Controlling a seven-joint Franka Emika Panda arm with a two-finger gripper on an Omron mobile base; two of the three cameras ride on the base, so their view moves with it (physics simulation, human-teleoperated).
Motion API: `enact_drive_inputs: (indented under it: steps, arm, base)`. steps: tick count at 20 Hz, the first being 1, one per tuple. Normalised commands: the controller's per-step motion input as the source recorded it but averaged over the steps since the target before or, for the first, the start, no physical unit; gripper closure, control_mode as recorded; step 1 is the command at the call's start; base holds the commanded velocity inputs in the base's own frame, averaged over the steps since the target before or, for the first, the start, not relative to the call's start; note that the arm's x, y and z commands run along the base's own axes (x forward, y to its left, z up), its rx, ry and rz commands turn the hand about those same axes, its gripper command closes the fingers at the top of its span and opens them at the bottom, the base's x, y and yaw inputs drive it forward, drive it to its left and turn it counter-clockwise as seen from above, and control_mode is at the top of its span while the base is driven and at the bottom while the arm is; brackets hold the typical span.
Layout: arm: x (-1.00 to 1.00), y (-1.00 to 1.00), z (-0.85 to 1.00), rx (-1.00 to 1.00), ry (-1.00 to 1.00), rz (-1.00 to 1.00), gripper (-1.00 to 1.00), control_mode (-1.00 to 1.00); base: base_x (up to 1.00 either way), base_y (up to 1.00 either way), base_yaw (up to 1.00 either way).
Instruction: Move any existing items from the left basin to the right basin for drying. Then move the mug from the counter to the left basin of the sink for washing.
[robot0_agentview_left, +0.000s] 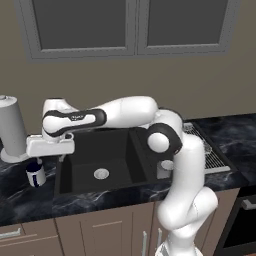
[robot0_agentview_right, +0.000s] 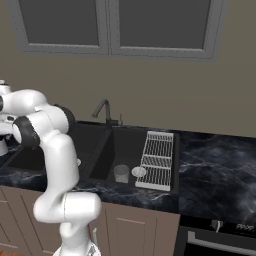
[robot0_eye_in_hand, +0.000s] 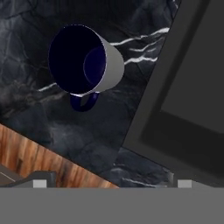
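- The two-finger gripper (robot0_agentview_left: 37, 161) hangs with jaws wide apart and empty, above the small white mug with navy inside and handle (robot0_eye_in_hand: 85, 61), at eleven o'clock in the hand view.
- The mug stands upright on the black veined marble counter (robot0_eye_in_hand: 65, 127), beside the wide black left basin (robot0_agentview_left: 102, 160).
- The plain grey handleless cup (robot0_agentview_right: 121, 173) sits in the narrow right basin (robot0_agentview_right: 127, 150), at three o'clock.
- Judged step: fetching the mug; next, centre over it, descend, close.
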Motion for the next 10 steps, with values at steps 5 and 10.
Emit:
enact_drive_inputs:
  steps: [5, 10]
  arm:
    - [0.01, 0.04, -0.35, 0.0, 0.0, 0.0, -1.0, -1.0]
    - [0.01, 0.06, -0.11, 0.0, 0.0, 0.0, -1.0, -1.0]
  base:
    - [0.0, 0.0, 0.0]
    - [0.0, 0.0, 0.0]
